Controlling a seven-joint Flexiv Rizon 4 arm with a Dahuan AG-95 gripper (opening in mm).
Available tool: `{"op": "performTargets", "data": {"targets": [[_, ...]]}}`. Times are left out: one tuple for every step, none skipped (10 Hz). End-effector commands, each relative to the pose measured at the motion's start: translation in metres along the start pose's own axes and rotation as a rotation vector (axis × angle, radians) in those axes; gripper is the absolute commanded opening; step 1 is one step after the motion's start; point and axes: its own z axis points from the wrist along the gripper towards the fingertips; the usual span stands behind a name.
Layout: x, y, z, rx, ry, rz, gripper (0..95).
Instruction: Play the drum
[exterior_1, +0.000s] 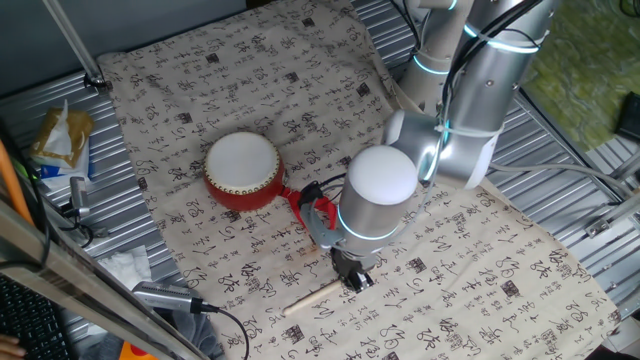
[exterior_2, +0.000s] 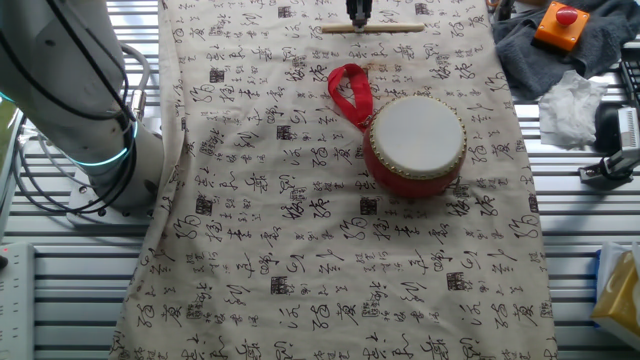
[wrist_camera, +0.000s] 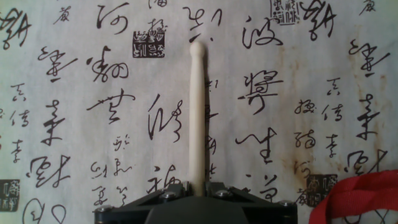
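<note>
The drum (exterior_1: 242, 170) (exterior_2: 415, 143) stands on the calligraphy cloth, its red body upright and its white skin facing up. Its red ribbon loop (exterior_1: 305, 205) (exterior_2: 350, 92) (wrist_camera: 354, 199) trails toward the arm. A thin pale wooden stick (exterior_1: 312, 297) (exterior_2: 395, 28) (wrist_camera: 198, 112) lies low over the cloth, away from the drum. My gripper (exterior_1: 355, 280) (exterior_2: 358, 18) (wrist_camera: 198, 186) is down at the cloth, shut on the stick. In the hand view the stick runs out from between the jaws, with its rounded tip far ahead.
The printed cloth (exterior_1: 180, 90) covers the slatted metal table. Beside it lie a crumpled white tissue (exterior_2: 572, 105), an orange box with a red button (exterior_2: 558, 22) on grey fabric, a packet of tissues and cables (exterior_1: 190, 305).
</note>
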Motion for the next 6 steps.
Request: {"op": "performTargets", "data": {"targets": [[-0.0005,-0.0006,0.0004,0.003,-0.01,-0.002,19.0],[-0.0002,-0.0004,0.0019,0.003,-0.013,-0.002,19.0],[-0.0001,-0.0003,0.0027,0.003,-0.013,-0.002,19.0],[0.0003,0.0,0.0045,0.004,-0.016,-0.003,19.0],[0.0005,0.0001,0.0054,0.004,-0.018,-0.004,19.0],[0.0006,0.0002,0.0059,0.008,-0.043,-0.022,0.0]]}}
